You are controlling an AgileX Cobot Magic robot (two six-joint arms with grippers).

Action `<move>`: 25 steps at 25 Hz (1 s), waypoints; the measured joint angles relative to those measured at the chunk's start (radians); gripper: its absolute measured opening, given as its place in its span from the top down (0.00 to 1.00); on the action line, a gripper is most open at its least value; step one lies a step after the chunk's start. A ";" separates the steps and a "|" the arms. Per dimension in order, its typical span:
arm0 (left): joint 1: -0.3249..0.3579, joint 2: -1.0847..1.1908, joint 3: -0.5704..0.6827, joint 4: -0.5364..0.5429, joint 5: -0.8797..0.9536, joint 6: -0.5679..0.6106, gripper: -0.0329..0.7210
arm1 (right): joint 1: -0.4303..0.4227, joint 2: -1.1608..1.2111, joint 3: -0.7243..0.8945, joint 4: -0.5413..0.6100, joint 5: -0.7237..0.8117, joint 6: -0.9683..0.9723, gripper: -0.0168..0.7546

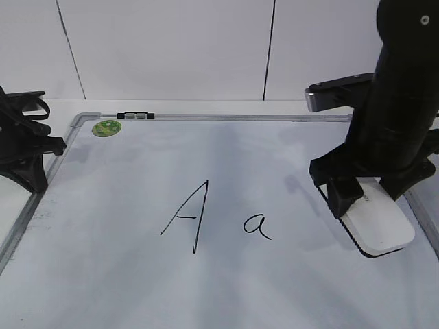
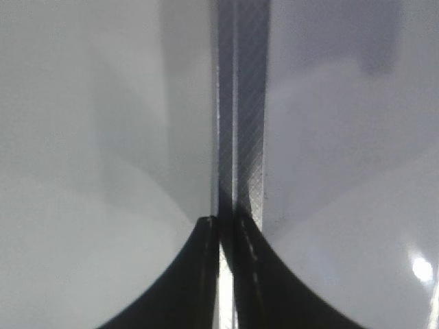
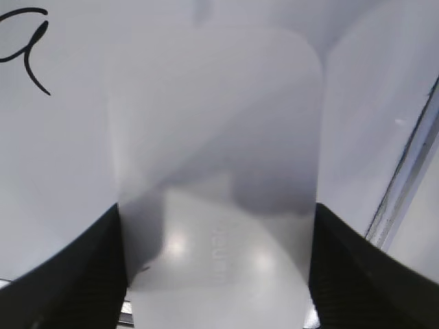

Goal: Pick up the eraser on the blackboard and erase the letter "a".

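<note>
Both right gripper (image 3: 216, 274) fingers flank eraser (image 1: 378, 223), on blackboard (image 1: 123, 274)

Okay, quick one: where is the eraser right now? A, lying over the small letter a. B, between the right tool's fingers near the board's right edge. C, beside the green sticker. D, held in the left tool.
B: the eraser sits on the blackboard near its right frame, with the right tool closed against both its sides; the letter "a" is uncovered to its left.
</note>
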 joint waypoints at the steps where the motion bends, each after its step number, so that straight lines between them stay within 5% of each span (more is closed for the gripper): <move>1: 0.000 0.000 0.000 0.000 0.000 0.000 0.91 | 0.000 0.005 0.000 0.000 0.000 0.000 0.25; 25: 0.000 0.000 0.000 0.000 0.000 0.000 0.91 | 0.053 0.256 -0.166 0.070 -0.056 -0.054 0.25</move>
